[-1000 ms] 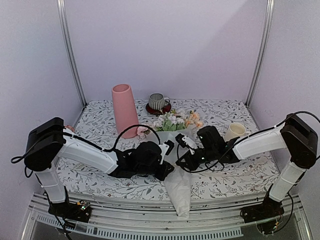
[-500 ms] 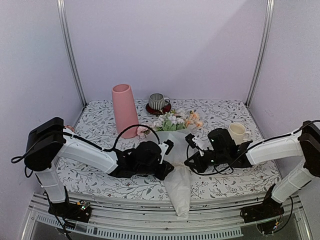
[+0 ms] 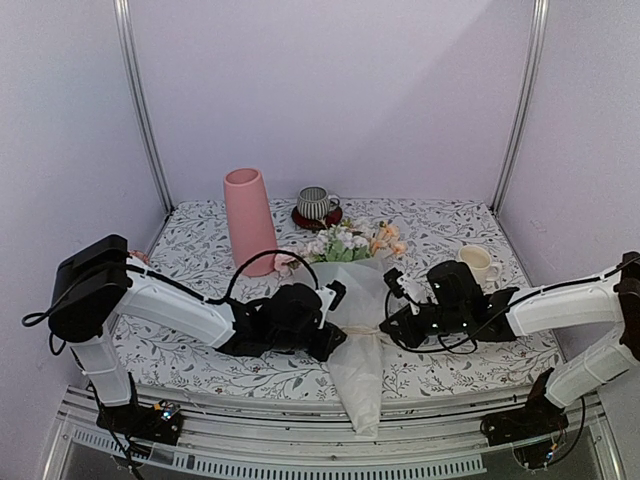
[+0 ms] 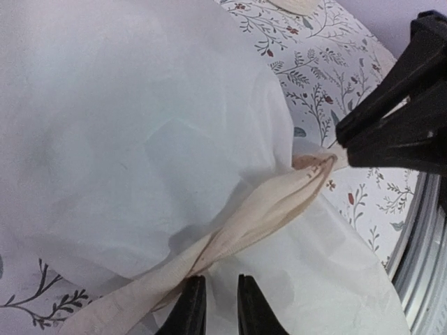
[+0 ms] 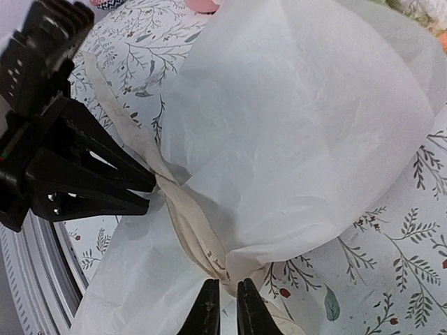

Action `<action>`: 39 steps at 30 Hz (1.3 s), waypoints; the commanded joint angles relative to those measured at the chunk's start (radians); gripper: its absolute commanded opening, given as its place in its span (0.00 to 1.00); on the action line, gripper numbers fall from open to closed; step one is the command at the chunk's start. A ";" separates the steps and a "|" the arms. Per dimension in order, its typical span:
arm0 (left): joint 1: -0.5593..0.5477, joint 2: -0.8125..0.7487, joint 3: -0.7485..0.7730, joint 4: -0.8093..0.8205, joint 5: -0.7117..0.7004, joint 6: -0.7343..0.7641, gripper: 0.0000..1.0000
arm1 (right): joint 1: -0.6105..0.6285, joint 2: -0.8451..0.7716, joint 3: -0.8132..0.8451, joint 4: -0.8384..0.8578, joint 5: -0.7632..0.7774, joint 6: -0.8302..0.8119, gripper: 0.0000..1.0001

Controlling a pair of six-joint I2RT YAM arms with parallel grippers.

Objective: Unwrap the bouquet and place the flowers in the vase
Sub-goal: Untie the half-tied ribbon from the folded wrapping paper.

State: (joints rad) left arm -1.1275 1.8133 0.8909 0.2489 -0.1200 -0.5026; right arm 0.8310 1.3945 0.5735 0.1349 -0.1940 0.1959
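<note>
Right claw shifted rightward | grasps ribbon, wrist views show it | left claw likewise

Laboratory robot booth: plain lilac walls and metal posts beyond the left gripper, a floral-cloth table beneath it, an aluminium rail in front of it.

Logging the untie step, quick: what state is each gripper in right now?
Left gripper: closed, pinching the cream ribbon.
Right gripper: closed on the same ribbon.
</note>
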 commanded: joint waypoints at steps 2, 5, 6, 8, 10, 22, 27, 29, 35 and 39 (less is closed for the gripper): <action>0.010 -0.053 -0.044 0.016 -0.011 0.002 0.20 | -0.001 -0.076 0.001 0.001 0.077 0.003 0.11; 0.008 -0.090 -0.066 0.025 -0.016 0.006 0.22 | 0.000 -0.116 -0.002 0.017 0.101 -0.003 0.12; 0.009 -0.102 -0.074 0.030 -0.017 0.008 0.22 | -0.002 -0.135 -0.006 0.028 0.104 -0.007 0.13; 0.008 -0.125 -0.092 0.041 -0.019 0.009 0.23 | -0.002 -0.177 -0.022 0.066 0.098 -0.013 0.14; 0.009 -0.144 -0.105 0.050 -0.021 0.013 0.23 | -0.001 -0.219 -0.043 0.107 0.085 -0.017 0.18; 0.000 -0.231 -0.167 0.131 -0.022 0.058 0.24 | -0.001 -0.259 -0.062 0.233 0.027 -0.092 0.46; 0.000 -0.224 -0.170 0.124 -0.036 0.051 0.24 | -0.001 -0.138 0.035 0.140 -0.046 -0.112 0.45; 0.001 -0.215 -0.171 0.124 -0.040 0.041 0.24 | -0.002 -0.085 0.065 0.116 -0.045 -0.113 0.39; 0.006 -0.173 -0.141 0.083 -0.038 0.027 0.23 | -0.001 0.027 0.120 0.075 -0.074 -0.132 0.29; 0.007 -0.158 -0.131 0.073 -0.036 0.026 0.21 | -0.001 0.067 0.136 0.057 -0.093 -0.143 0.27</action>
State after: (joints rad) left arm -1.1275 1.6329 0.7376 0.3424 -0.1478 -0.4702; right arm 0.8310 1.4300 0.6720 0.2287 -0.2501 0.0727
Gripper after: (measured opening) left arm 0.218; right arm 0.278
